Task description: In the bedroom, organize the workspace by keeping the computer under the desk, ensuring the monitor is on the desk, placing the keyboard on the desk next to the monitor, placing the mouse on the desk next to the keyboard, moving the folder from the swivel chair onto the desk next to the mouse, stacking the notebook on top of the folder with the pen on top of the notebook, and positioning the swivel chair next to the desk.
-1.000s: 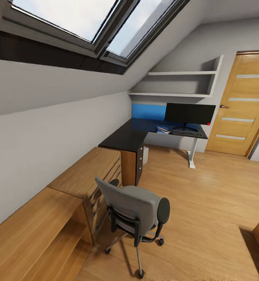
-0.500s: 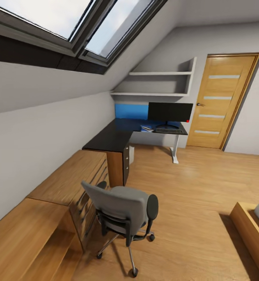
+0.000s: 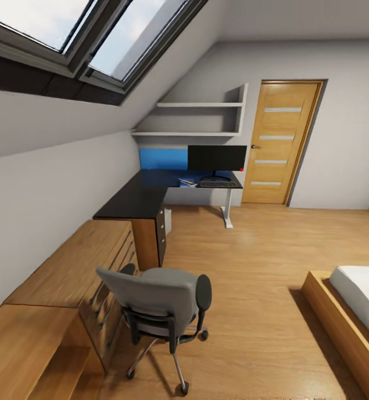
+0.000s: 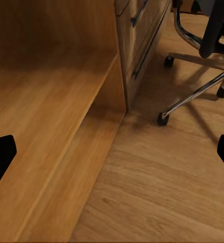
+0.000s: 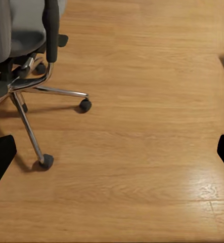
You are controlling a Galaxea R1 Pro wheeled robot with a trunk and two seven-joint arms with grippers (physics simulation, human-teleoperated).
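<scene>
The swivel chair point(image 3: 156, 300) stands in the near foreground with its grey back toward me, beside the wooden dresser. The black L-shaped desk point(image 3: 130, 203) runs along the far left wall. On its far end stand the monitor point(image 3: 217, 158) and, in front of it, the keyboard point(image 3: 218, 184). The computer point(image 3: 167, 220) shows as a pale box under the desk. A small blue flat thing point(image 3: 188, 181) lies left of the keyboard. Mouse, pen, notebook and folder are too small or hidden. My left gripper point(image 4: 112, 154) is open over the floor by the chair's base point(image 4: 192, 96). My right gripper point(image 5: 112, 152) is open over the floor.
A low wooden dresser point(image 3: 79, 266) lines the left wall under the sloped skylights. A bed point(image 3: 354, 311) with a wooden frame sits at the right. A wooden door point(image 3: 279, 141) is shut at the far wall, with wall shelves point(image 3: 201, 119) above the desk. Wooden floor spreads between chair and bed.
The whole head view has shifted: the camera has turned right, so desk, chair and door sit further left and the bed has come into view. The things themselves have not moved.
</scene>
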